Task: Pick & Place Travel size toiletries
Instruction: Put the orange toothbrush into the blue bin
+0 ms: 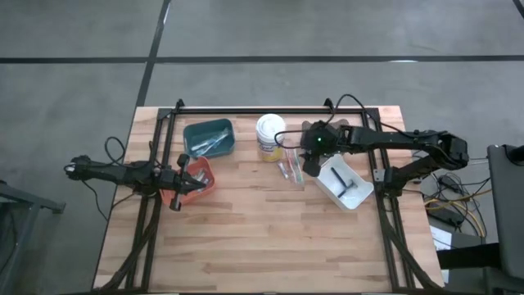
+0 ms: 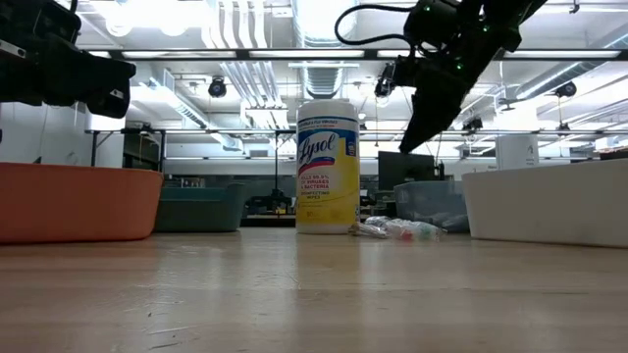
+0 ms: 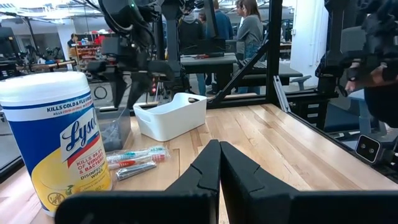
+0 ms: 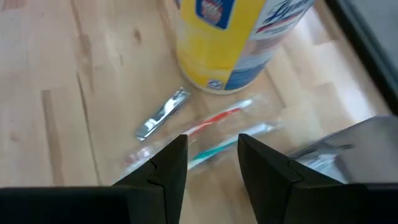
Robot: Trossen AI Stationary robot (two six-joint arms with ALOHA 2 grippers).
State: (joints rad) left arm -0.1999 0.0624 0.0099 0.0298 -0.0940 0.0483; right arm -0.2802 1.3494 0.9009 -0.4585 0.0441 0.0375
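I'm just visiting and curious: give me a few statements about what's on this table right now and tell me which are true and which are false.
1. The right gripper hangs open above the wrapped toothbrushes. True.
2. The Lysol tub lies on its side. False: it stands upright.
3. The left gripper holds a toothbrush. False: it is shut on nothing, over the orange bin.
4. A dark item lies in the white bin. True.
5. The nail clipper sits in the teal bin. False: it lies on the table.
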